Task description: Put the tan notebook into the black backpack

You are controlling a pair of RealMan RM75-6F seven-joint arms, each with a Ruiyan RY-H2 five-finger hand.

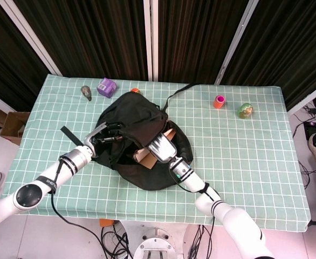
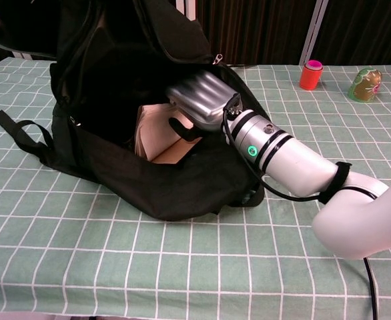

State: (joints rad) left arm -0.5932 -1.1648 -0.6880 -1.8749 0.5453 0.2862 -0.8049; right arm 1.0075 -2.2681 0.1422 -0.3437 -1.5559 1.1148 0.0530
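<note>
The black backpack (image 1: 134,116) lies mid-table with its mouth facing me, and it fills the left of the chest view (image 2: 109,73). My left hand (image 1: 107,133) grips the rim of the opening and holds it up. My right hand (image 1: 159,147) reaches into the mouth, its fingers closed over the tan notebook (image 1: 143,156). In the chest view the right hand (image 2: 201,99) sits on top of the notebook (image 2: 157,137), which is mostly inside the bag with its lower edge showing. The left hand itself is partly hidden in the chest view.
A purple box (image 1: 107,86) and a grey object (image 1: 86,91) sit at the far left. An orange-pink cup (image 1: 219,101) and a green round object (image 1: 245,110) stand at the far right. A loose strap (image 2: 22,127) trails left of the bag.
</note>
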